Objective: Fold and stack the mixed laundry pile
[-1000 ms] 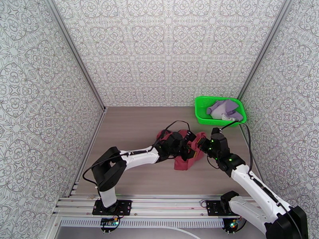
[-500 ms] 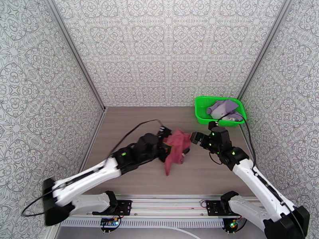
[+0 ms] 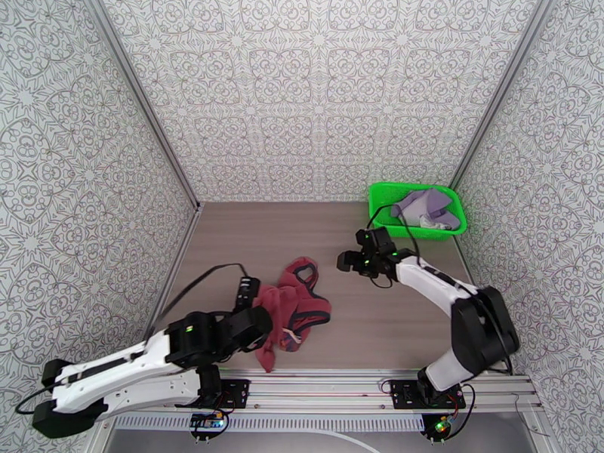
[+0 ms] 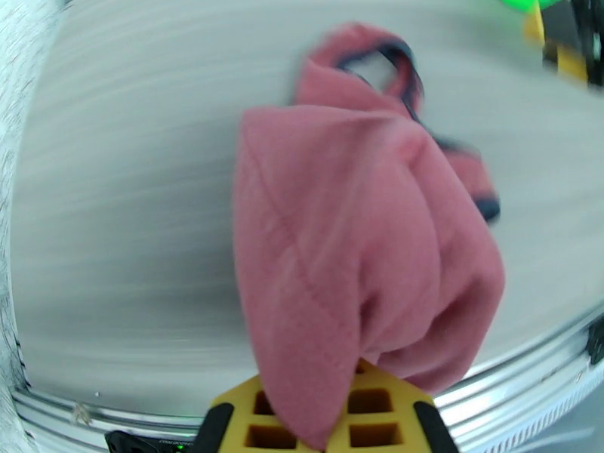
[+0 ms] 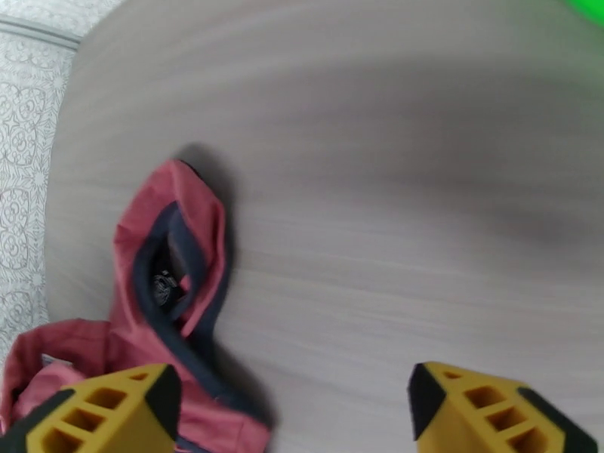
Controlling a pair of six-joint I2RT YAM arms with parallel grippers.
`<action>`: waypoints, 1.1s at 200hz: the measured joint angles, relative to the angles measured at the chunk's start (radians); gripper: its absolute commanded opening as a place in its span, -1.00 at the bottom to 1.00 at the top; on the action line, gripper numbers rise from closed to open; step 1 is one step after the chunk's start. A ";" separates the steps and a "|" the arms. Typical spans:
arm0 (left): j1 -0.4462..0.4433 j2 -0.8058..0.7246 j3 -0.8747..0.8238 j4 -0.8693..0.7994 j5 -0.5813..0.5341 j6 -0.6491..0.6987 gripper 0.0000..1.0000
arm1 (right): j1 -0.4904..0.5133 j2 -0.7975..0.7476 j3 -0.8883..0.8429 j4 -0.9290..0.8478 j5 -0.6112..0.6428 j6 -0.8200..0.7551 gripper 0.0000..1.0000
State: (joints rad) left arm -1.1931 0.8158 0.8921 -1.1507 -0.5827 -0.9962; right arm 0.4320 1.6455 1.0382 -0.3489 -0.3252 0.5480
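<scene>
The dark red tank top [image 3: 296, 307] lies crumpled on the table near the front, its dark-trimmed strap loop pointing away. My left gripper [image 3: 258, 328] is shut on the top's near-left edge. In the left wrist view the red cloth [image 4: 355, 243] drapes from between the yellow fingers [image 4: 377, 405]. My right gripper [image 3: 347, 262] hovers open to the right of and beyond the top, with nothing in it. In the right wrist view its yellow fingertips [image 5: 483, 405] stand wide apart above the table, with the tank top [image 5: 174, 288] to their left. The lavender garment [image 3: 430, 204] sits in the basket.
The bright green mesh basket [image 3: 438, 232] stands at the far right corner by the wall. Patterned walls enclose the table on three sides. A metal rail [image 3: 325, 386] runs along the near edge. Bare tabletop [image 3: 249, 235] lies left of and beyond the top.
My right gripper let go of the tank top, opened and moved a little left. My left arm pulled back toward the near left, dragging the top with it.
</scene>
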 measured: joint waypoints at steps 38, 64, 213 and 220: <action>0.040 0.001 -0.018 0.000 -0.018 -0.010 -1.00 | 0.163 0.045 -0.091 0.078 -0.053 0.077 0.57; 0.066 0.018 -0.018 0.003 -0.018 0.002 -1.00 | 0.247 0.021 -0.160 0.107 -0.053 0.147 0.56; 0.101 0.024 -0.050 0.121 -0.014 0.109 -1.00 | 0.393 0.038 -0.273 0.370 -0.029 0.516 -1.00; 0.109 0.024 -0.050 0.127 -0.013 0.119 -1.00 | 0.393 0.036 -0.262 0.365 -0.026 0.512 -1.00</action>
State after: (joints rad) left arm -1.0836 0.8398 0.8421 -1.0237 -0.5961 -0.8776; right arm 0.8249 1.6814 0.7761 0.0158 -0.3511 1.0599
